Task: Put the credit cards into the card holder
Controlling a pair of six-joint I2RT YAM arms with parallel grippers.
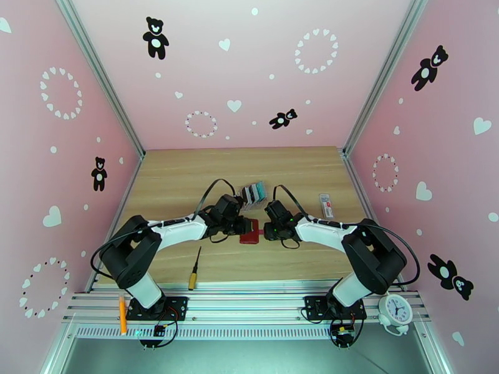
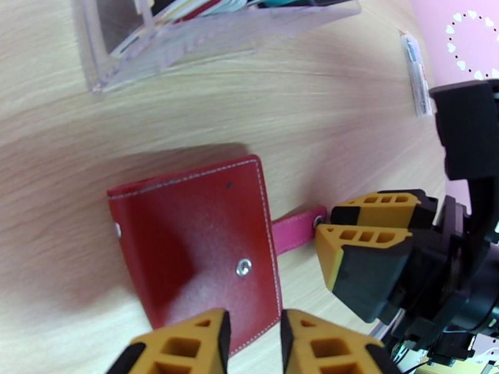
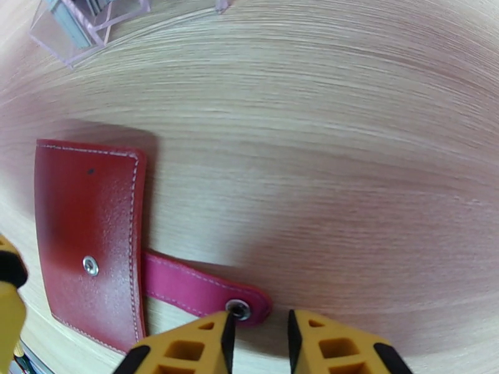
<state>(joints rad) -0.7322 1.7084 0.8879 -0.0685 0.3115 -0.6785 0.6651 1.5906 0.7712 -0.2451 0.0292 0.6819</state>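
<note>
Pictured over pale wooden table [image 1: 187, 182]: left gripper [image 2: 254, 344] at 9 o'clock and right gripper [image 3: 259, 341] at 3 o'clock of closed dark red leather-like folding wallet [image 2: 193, 244], both narrowly parted, clamped on nothing; teal and black plastic cards [image 1: 254, 193] racked at 12 o'clock; pink snap tab [image 3: 193, 285] unfastened.

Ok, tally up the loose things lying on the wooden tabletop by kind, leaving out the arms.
Red card holder: 1
Clear slotted rack: 1
Yellow-handled screwdriver: 1
Small white packet: 1
Total: 4
</note>
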